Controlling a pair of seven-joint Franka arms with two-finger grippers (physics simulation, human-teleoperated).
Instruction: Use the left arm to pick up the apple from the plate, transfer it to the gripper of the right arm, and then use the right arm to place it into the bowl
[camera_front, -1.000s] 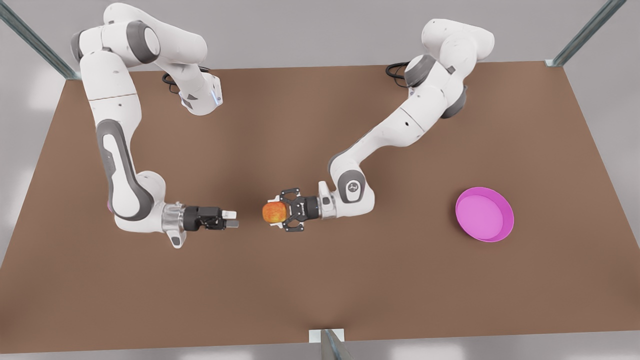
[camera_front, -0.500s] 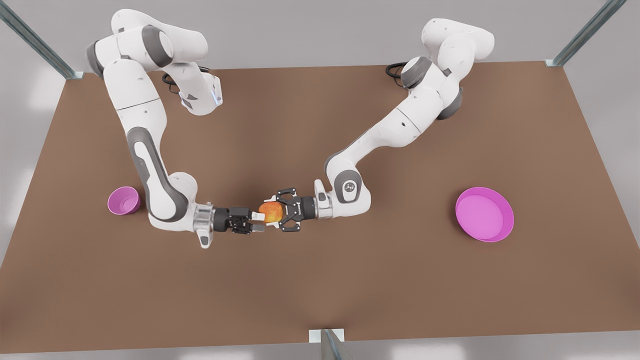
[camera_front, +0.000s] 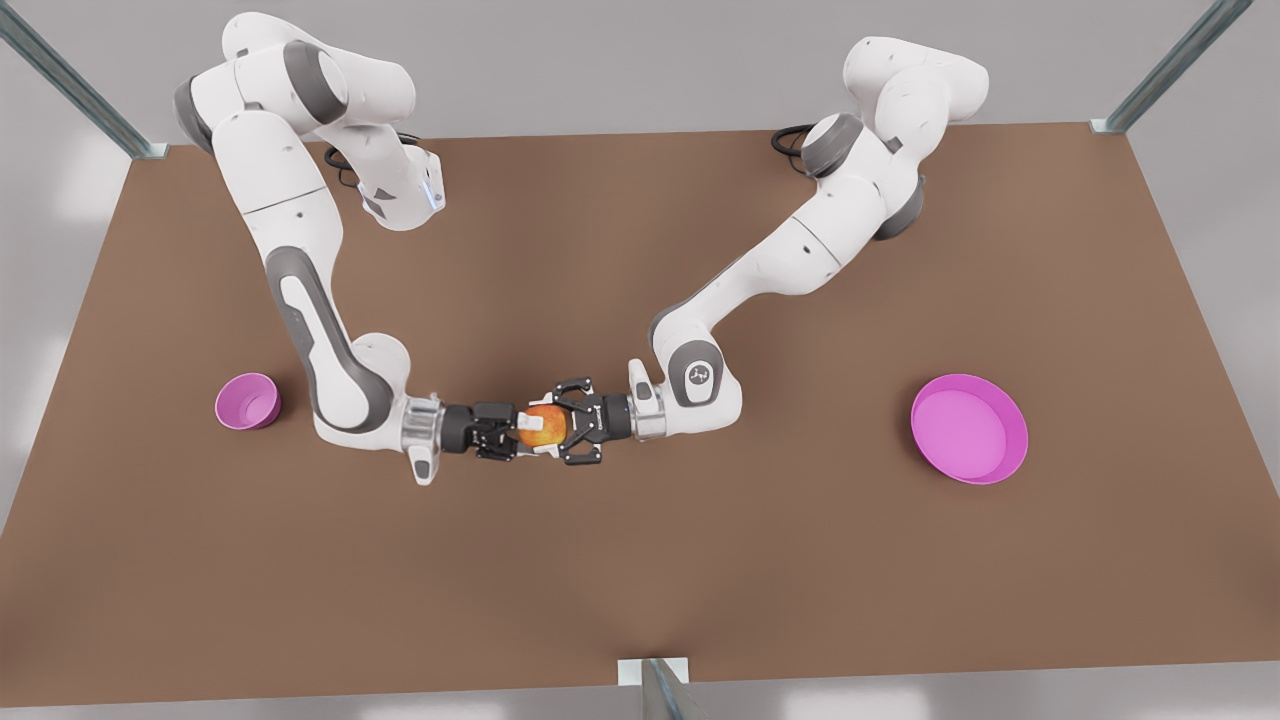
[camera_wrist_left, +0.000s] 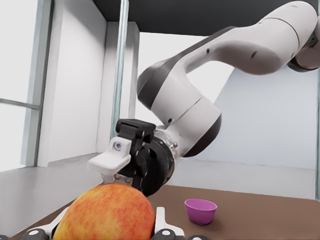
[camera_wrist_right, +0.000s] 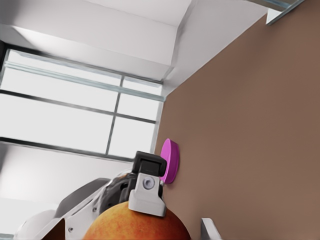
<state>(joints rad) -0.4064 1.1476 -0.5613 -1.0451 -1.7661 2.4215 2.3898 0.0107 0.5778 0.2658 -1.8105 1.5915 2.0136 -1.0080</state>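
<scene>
front view high overhead, both wrist views close on apple (camera_front: 541, 427)

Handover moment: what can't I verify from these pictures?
- Whether the right hand has clamped: in the front view its white fingertips flank the apple, but contact is too small to judge.
- The apple's lower part: cut off by the frame edge in both wrist views.
- The plate: edge-on in the right wrist view.
</scene>
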